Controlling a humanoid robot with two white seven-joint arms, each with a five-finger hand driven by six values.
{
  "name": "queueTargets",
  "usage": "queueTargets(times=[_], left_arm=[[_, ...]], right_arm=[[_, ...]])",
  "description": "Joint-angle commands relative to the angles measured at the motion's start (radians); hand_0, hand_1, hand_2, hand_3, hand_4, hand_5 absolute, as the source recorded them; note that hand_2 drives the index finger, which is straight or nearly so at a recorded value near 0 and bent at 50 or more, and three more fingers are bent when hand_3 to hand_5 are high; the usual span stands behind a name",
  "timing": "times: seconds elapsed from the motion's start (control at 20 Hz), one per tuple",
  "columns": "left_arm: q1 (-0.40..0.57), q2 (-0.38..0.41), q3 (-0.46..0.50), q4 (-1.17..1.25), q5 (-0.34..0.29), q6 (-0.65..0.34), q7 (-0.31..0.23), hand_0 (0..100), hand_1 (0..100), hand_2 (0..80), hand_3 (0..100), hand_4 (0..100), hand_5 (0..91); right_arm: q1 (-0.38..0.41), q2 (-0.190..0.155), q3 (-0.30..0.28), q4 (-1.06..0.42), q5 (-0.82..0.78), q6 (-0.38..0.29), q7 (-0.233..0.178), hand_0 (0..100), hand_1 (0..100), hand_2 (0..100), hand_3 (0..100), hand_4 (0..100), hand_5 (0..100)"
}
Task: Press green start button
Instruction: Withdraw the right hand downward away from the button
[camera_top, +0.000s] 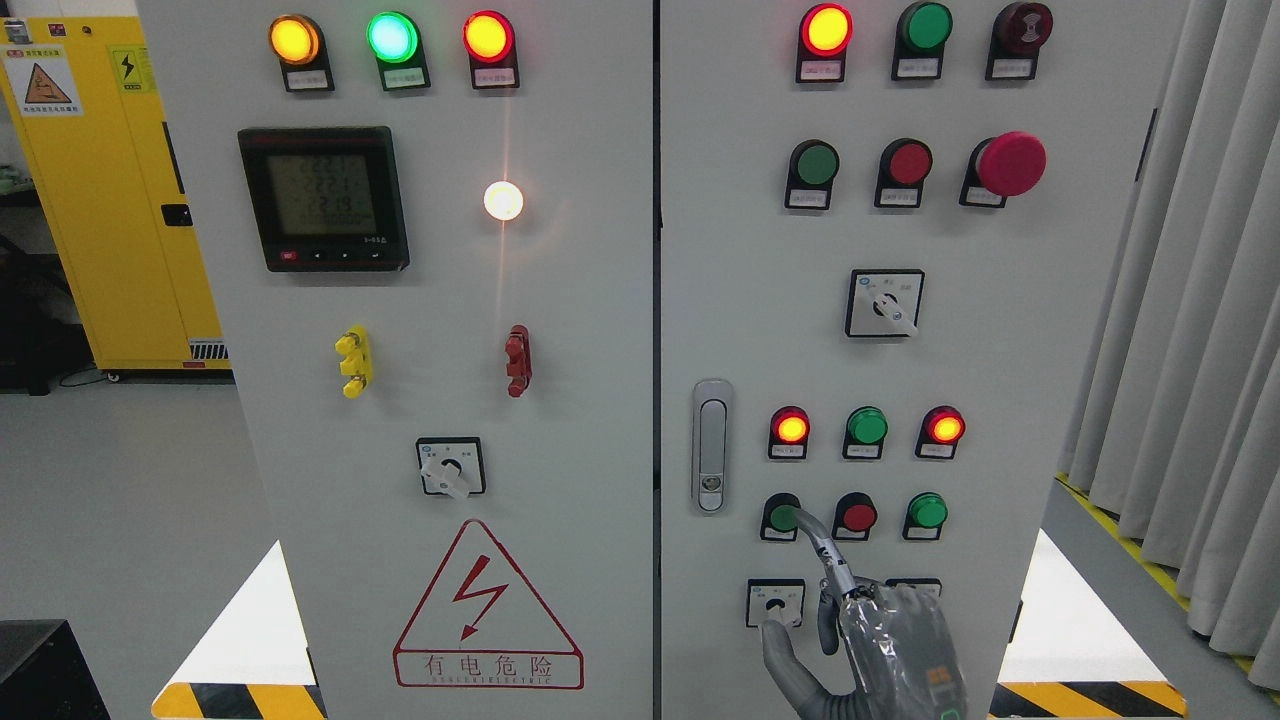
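The green start button (781, 517) sits at the left end of the lowest button row on the right cabinet door (1000, 360). My right hand (822, 585), grey and wrapped in clear film, rises from the bottom edge below it. Its index finger (815, 540) stretches up and left, and the tip touches the button's right rim. The thumb (778, 645) points up beside a rotary switch (775, 603). The other fingers are curled and hold nothing. My left hand is out of view.
To the right of the start button are a red button (858, 516) and another green button (927, 511). Above them sit three indicator lamps (866, 427), and to the left a door latch (711, 445). A grey curtain (1190, 330) hangs at the right.
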Motion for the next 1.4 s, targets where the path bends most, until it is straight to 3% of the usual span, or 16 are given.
queueTargets(times=[0.0,0.05,0.1,0.15,0.2,0.4,0.6,0.8,1.35], left_arm=[[0.000,0.000,0.000,0.000,0.000,-0.001,0.000,12,56,0.0,0,0,0.0],[0.001,0.000,0.000,0.000,0.000,-0.001,0.000,12,56,0.0,0,0,0.0],[0.000,0.000,0.000,0.000,0.000,-0.001,0.000,12,56,0.0,0,0,0.0],[0.000,0.000,0.000,0.000,0.000,-0.001,0.000,12,56,0.0,0,0,0.0],[0.000,0.000,0.000,0.000,0.000,-0.001,0.000,12,56,0.0,0,0,0.0],[0.000,0.000,0.000,0.000,0.000,-0.001,0.000,12,56,0.0,0,0,0.0],[0.000,0.000,0.000,0.000,0.000,-0.001,0.000,12,56,0.0,0,0,0.0],[0.000,0.000,0.000,0.000,0.000,-0.001,0.000,12,56,0.0,0,0,0.0],[0.000,0.000,0.000,0.000,0.000,-0.001,0.000,12,56,0.0,0,0,0.0]], right_arm=[[0.046,-0.004,0.054,-0.099,-0.440,-0.003,0.056,49,64,9,45,50,47],[0.058,-0.004,0.055,-0.111,-0.525,-0.003,0.075,48,63,7,34,38,35],[0.069,-0.005,0.058,-0.127,-0.594,-0.003,0.085,48,63,6,32,37,34],[0.078,-0.005,0.060,-0.136,-0.645,-0.002,0.093,49,61,0,19,20,21],[0.083,-0.005,0.060,-0.139,-0.678,-0.002,0.095,52,59,0,12,16,15],[0.120,-0.007,0.061,-0.139,-0.757,-0.002,0.098,60,51,0,2,5,5],[0.123,-0.008,0.078,-0.133,-0.774,0.004,0.099,56,46,0,0,1,0],[0.125,-0.008,0.081,-0.127,-0.774,0.009,0.099,48,47,0,0,1,0],[0.126,-0.008,0.081,-0.122,-0.774,0.009,0.099,40,48,0,0,1,0]])
